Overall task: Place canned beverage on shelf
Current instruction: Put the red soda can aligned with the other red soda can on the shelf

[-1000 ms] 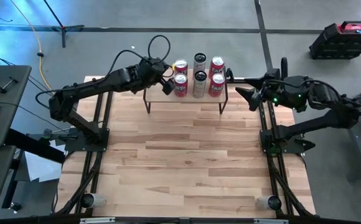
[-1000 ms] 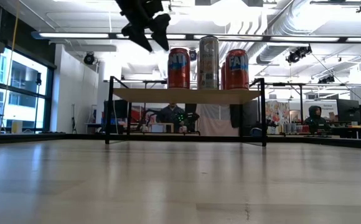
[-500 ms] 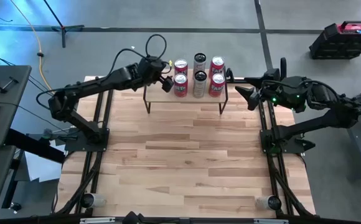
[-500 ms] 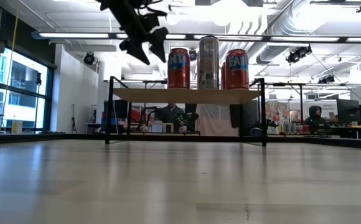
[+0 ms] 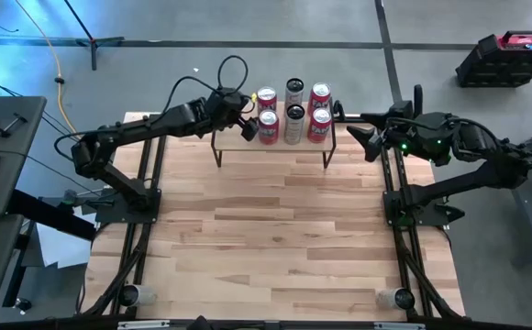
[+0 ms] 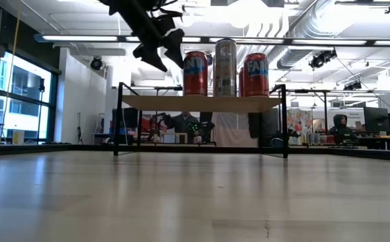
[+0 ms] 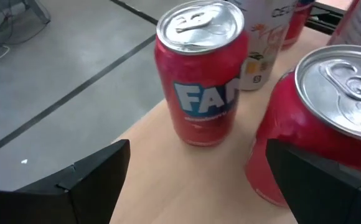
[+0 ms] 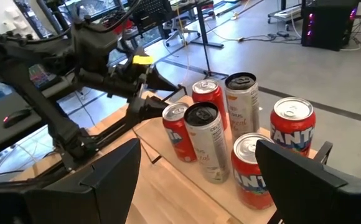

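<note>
The shelf [image 6: 202, 103], a light wood plank on thin black legs, stands at the table's far edge. Several cans stand upright on their bases on its top: red ones [image 5: 267, 125] [image 5: 318, 124] and slimmer silver-and-dark ones [image 5: 293, 122]. My left gripper [image 5: 246, 126] hangs open and empty just above the shelf's left end, next to the nearest red cans [image 7: 202, 68] [image 7: 317, 118]. It also shows in the low view [image 6: 163, 55]. My right gripper [image 5: 358, 137] waits open and empty, off the shelf's right end.
The wooden tabletop [image 5: 275, 229] in front of the shelf is bare planks. Black frame rails [image 5: 147, 183] [image 5: 396, 202] run along its left and right sides. Beyond the table, a person sits in the room at the right [image 6: 341, 128].
My left gripper has sunk a little beside the shelf's left end, staying open and empty. The front-left red can has shifted slightly right; the other cans and the shelf have not moved.
</note>
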Tool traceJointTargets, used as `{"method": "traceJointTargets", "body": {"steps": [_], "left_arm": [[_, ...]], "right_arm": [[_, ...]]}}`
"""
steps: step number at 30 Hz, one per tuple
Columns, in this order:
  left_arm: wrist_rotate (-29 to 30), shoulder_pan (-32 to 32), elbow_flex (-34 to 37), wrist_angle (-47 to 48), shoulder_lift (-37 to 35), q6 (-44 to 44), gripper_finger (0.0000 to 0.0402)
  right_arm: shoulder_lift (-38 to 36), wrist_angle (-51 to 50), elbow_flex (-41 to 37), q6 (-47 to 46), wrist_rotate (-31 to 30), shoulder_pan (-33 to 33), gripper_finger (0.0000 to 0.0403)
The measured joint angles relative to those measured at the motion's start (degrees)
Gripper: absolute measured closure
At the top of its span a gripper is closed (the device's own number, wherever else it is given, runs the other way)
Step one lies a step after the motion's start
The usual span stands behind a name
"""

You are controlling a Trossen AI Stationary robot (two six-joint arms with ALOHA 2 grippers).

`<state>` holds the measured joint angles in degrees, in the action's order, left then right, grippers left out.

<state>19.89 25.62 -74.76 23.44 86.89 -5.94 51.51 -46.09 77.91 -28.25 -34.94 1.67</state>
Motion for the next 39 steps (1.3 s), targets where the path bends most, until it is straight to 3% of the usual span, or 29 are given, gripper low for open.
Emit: {"method": "traceJointTargets", "body": {"steps": [14,17,23,28,34,39], "left_arm": [[-0.22,-4.59,-0.07,8.36,-2.0,-3.05,0.0037],[0.58,-7.02,-0.07,6.5,-2.19,-4.08,0.0037],[7.88,-11.17,-0.07,-0.11,-0.75,-3.42,0.0037],[8.51,-11.85,-0.09,-3.39,0.25,-4.72,0.0037],[13.86,-12.62,-0.09,-6.07,0.5,-4.95,0.0037],[11.27,-12.56,-0.08,-8.24,0.85,-4.45,0.0037]], "right_arm": [[0.0,0.0,0.0,0.04,-0.55,0.0,0.01],[0.0,0.0,0.0,0.16,-1.11,-0.02,0.01],[-0.01,-0.02,0.0,0.22,-2.04,-0.07,0.01],[-0.02,-0.02,-0.02,0.22,-2.04,-0.07,0.01],[-0.02,-0.02,-0.02,0.22,-2.01,-0.07,0.01],[-0.01,-0.02,-0.02,0.2,-2.01,-0.07,0.01]]}}
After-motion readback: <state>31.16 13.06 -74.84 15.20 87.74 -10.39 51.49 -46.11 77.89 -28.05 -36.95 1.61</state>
